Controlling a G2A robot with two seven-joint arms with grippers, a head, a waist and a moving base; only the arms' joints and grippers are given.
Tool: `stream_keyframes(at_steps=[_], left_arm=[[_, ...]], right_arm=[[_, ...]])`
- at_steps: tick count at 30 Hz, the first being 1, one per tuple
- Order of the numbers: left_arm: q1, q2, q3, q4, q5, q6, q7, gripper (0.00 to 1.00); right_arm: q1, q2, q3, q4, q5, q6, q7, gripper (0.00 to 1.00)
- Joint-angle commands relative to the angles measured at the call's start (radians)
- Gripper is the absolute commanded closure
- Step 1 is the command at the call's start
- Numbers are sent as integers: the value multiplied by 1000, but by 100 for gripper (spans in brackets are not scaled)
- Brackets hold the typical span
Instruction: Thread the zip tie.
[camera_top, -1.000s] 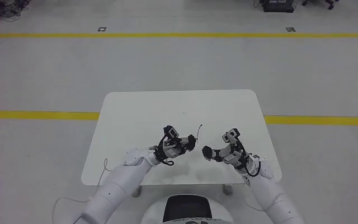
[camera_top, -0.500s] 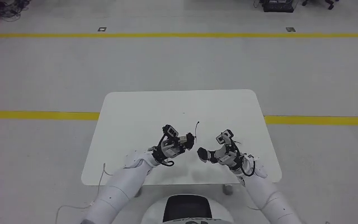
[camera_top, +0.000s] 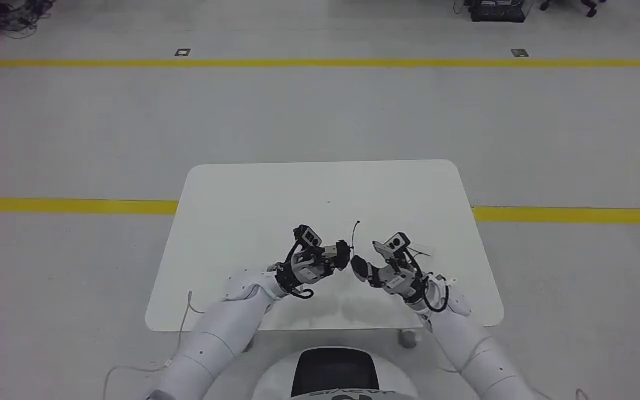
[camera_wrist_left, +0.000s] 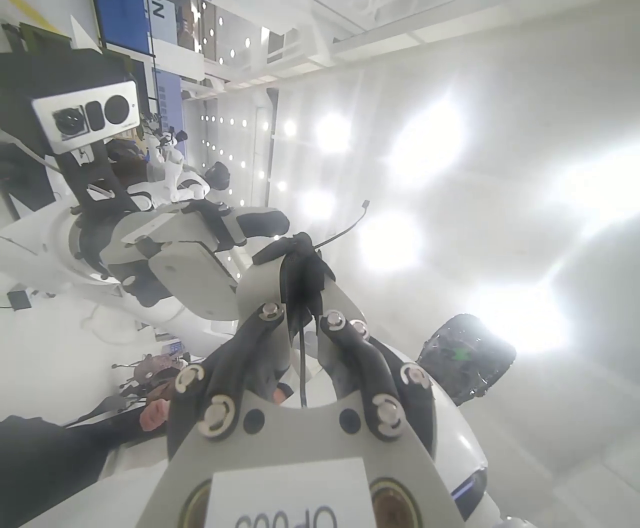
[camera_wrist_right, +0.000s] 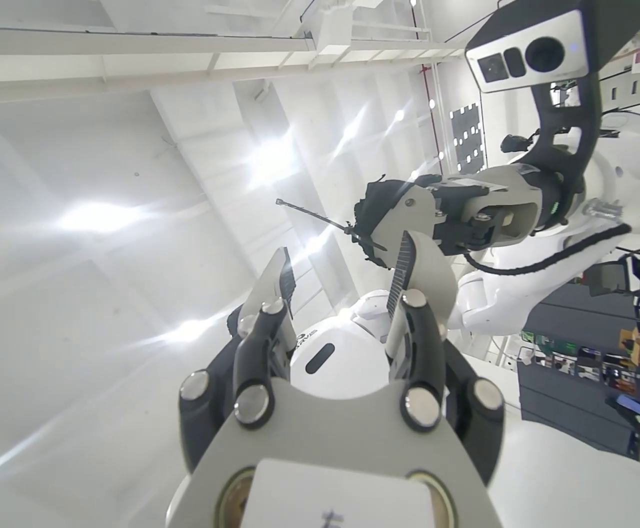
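Over the last second my right gripper (camera_top: 360, 268) has slid across toward my left gripper (camera_top: 340, 255), and the two now sit just beside each other above the near part of the table (camera_top: 300, 190). The left has barely shifted. I take this to mean the handover side of the threading is lined up, though nothing has been threaded: no loop shows in the zip tie (camera_top: 355, 232). The left jaws are pressed together on the tie. Its thin black strap sticks out from between the dark pads and ends in a small square tip, while the other end trails back between the fingers toward the wrist. The right jaws stand wide apart and hold nothing. In my right wrist view the zip tie (camera_wrist_right: 320, 217) crosses the space just ahead of the spread fingertips, with a short stub near one ribbed pad (camera_wrist_right: 402, 265). I cannot tell whether that stub touches the pad. My next move, as I judge it, is to close on the free strap without knocking it out of line.
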Motion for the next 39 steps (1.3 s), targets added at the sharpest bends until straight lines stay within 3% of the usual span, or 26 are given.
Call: stream_keyframes(at_steps=[1, 11, 17, 26, 39], left_arm=[[0, 0, 0, 0, 0, 0, 0, 100], [0, 0, 0, 0, 0, 0, 0, 100], [0, 0, 0, 0, 0, 0, 0, 100], [0, 0, 0, 0, 0, 0, 0, 100], [0, 0, 0, 0, 0, 0, 0, 100]], right_arm=[[3, -1, -2, 4, -1, 1, -1, 59], [15, -9, -12, 20, -3, 0, 6, 65], [21, -13, -17, 30, -7, -3, 13, 75], [27, -17, -22, 37, -10, -8, 13, 74], [33, -23, -28, 40, -1, -13, 13, 80]])
